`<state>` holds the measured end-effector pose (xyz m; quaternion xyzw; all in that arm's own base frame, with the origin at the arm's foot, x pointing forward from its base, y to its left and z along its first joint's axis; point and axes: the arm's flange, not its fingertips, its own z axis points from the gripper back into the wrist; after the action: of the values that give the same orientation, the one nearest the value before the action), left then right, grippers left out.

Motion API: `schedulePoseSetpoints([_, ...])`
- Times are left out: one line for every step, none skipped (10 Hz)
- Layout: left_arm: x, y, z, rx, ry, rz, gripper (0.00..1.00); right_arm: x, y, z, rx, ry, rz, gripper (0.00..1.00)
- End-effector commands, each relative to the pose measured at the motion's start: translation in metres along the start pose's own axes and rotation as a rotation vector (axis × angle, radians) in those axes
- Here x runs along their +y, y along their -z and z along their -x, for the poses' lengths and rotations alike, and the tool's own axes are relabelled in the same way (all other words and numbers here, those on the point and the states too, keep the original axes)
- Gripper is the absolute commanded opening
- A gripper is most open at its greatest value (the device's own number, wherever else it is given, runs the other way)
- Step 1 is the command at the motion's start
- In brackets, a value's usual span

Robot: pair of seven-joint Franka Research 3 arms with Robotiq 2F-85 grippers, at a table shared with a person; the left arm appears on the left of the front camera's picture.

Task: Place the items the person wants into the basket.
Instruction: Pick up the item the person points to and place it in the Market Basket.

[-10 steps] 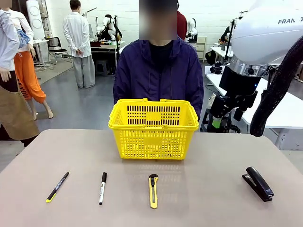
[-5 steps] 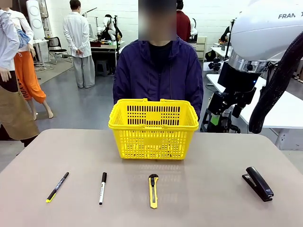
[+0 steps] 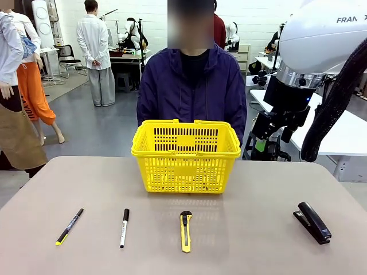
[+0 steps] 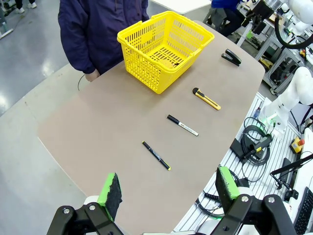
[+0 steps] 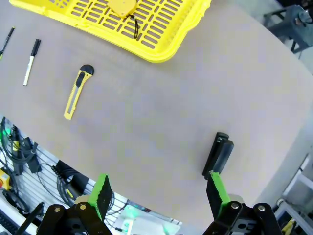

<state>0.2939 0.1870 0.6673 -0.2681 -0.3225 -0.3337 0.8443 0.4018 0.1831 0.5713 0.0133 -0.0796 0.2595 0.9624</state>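
I have both arms lifted off the surface (image 3: 258,189), and neither gripper is holding anything. The left gripper (image 4: 168,185) has its green pads spread wide with only air between them. It hangs high on the robot's side of the yellow basket (image 3: 185,172), well apart from every item. The right gripper (image 5: 159,190) is just as wide apart and empty; in the front view it sits raised to the right of the basket, higher than its rim.

The basket stands at the far middle of the surface, right in front of the person (image 3: 192,86) in the navy jacket. Through my right wrist camera I can see the small yellow tape measure (image 5: 121,6) lying on the basket's slotted floor, a black cord trailing from it.

The other items lie in a row on my side of the basket. The yellow-and-black utility knife (image 3: 185,231) is straight in front of it, lengthwise toward the basket. The white marker (image 3: 124,227) lies to the knife's left, black cap pointing toward the basket's side of the surface. The black pen with the yellow tip (image 3: 69,226) is farther left again, at a slant. The black stapler (image 3: 312,223) sits well off to the basket's right.

From the right wrist camera the stapler is the nearest thing to that gripper, showing just above one pad, while the knife and marker lie farther off, toward the basket. From the left wrist camera the pen is nearest, then the marker, then the knife, all well clear of the pads
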Motion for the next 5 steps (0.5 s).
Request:
schedulePoseSetpoints([-0.0004, -0.0022, 0.0007, -0.015, 0.020, 0.012, 1.00, 0.0011, -0.0011, -0.0011, 0.010, -0.003, -0.003, 1.00])
schedulePoseSetpoints([-0.0004, -0.0022, 0.0007, -0.015, 0.020, 0.012, 1.00, 0.0011, -0.0011, -0.0011, 0.010, -0.003, -0.003, 1.00])
schedulePoseSetpoints([-0.0004, -0.0022, 0.0007, -0.015, 0.020, 0.012, 1.00, 0.0011, -0.0011, -0.0011, 0.010, -0.003, -0.003, 1.00])
schedulePoseSetpoints([-0.0004, -0.0022, 0.0007, -0.015, 0.020, 0.012, 1.00, 0.0011, -0.0011, -0.0011, 0.010, -0.003, -0.003, 1.00])
schedulePoseSetpoints([-0.0004, -0.0022, 0.0007, -0.015, 0.020, 0.012, 1.00, 0.0000, 0.0000, 0.0000, 0.000, 0.000, 0.000, 1.00])
